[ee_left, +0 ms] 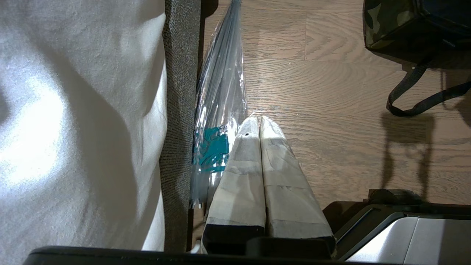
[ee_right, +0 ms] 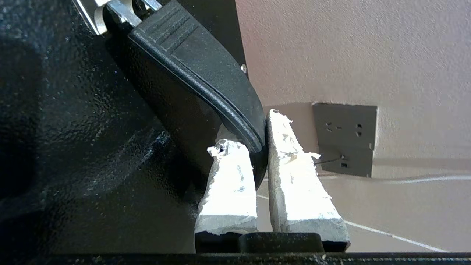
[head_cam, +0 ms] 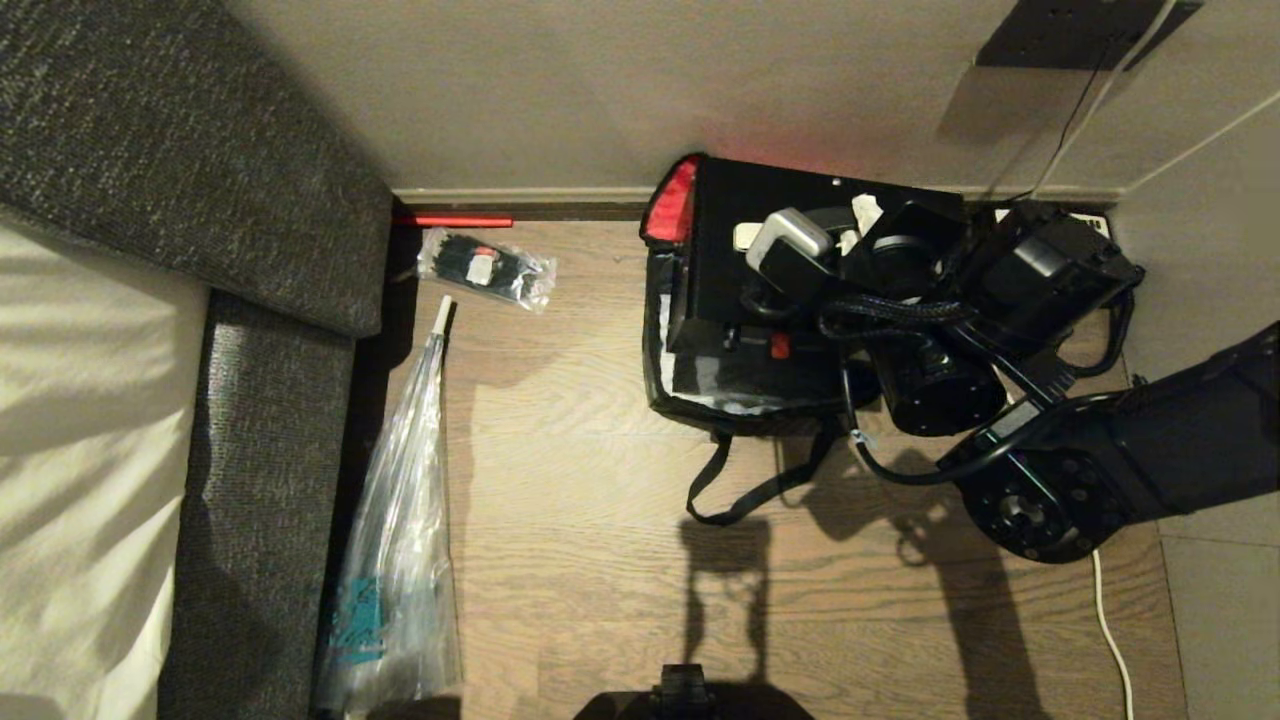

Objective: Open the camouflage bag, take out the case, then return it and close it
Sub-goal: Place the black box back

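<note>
Wood floor [head_cam: 580, 480] carries: camouflage bag [head_cam: 690, 400] by the wall, small packet [head_cam: 487, 268] and long clear plastic bag [head_cam: 400, 540] beside the sofa, white cable [head_cam: 1112, 630].

The flat black hard-plastic case [ee_right: 73, 129] has a pebbled, faintly glossy shell and a smoother ribbed handle. The boxy camouflage bag [ee_left: 386, 25] is matt woven cloth with webbing straps and red fabric lining. The brown wood-grain floor [head_cam: 580, 480] has a satin sheen. At far left, the grey sofa [head_cam: 180, 170] looks coarse-woven, and beside it lies a crinkled clear plastic bag [head_cam: 400, 540], shiny.
</note>
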Motion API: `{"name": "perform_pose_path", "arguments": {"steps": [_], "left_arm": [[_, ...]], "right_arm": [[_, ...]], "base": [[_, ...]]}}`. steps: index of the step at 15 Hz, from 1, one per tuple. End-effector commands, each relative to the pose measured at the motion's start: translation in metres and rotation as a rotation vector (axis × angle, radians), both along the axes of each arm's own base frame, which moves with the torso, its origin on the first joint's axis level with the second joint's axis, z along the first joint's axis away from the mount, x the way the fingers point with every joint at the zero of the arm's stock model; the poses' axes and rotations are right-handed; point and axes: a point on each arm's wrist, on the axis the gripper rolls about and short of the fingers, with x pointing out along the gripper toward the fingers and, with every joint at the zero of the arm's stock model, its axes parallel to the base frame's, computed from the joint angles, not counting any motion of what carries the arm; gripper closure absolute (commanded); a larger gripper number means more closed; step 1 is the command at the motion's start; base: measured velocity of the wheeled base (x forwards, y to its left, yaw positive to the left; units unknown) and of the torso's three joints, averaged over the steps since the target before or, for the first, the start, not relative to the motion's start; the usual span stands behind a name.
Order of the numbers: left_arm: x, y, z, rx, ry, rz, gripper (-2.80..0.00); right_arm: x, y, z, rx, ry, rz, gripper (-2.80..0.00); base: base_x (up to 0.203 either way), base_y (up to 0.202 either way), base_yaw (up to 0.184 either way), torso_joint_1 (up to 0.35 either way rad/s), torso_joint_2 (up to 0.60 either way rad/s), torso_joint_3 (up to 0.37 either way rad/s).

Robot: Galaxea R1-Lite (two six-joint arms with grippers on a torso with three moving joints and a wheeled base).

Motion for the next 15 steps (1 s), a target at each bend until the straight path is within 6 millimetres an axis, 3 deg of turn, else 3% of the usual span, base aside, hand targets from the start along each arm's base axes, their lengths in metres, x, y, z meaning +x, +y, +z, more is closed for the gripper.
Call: {"name": "perform_pose_path", "arguments": {"steps": [1, 15], "left_arm": [[0.0, 0.0, 0.0, 0.0, 0.003, 0.0, 0.0], [0.0, 0.0, -0.001, 0.0, 0.005, 0.0, 0.0]], "right_arm": [[0.001, 0.006, -0.001, -0.004, -0.004, 0.002, 0.0], [0.015, 0.024, -0.028, -0.003, 0.021, 0.003, 0.0]], "base": [[0.0, 0.0, 0.0, 0.0, 0.0, 0.0], [0.0, 0.0, 0.0, 0.0, 0.0, 0.0]]}}
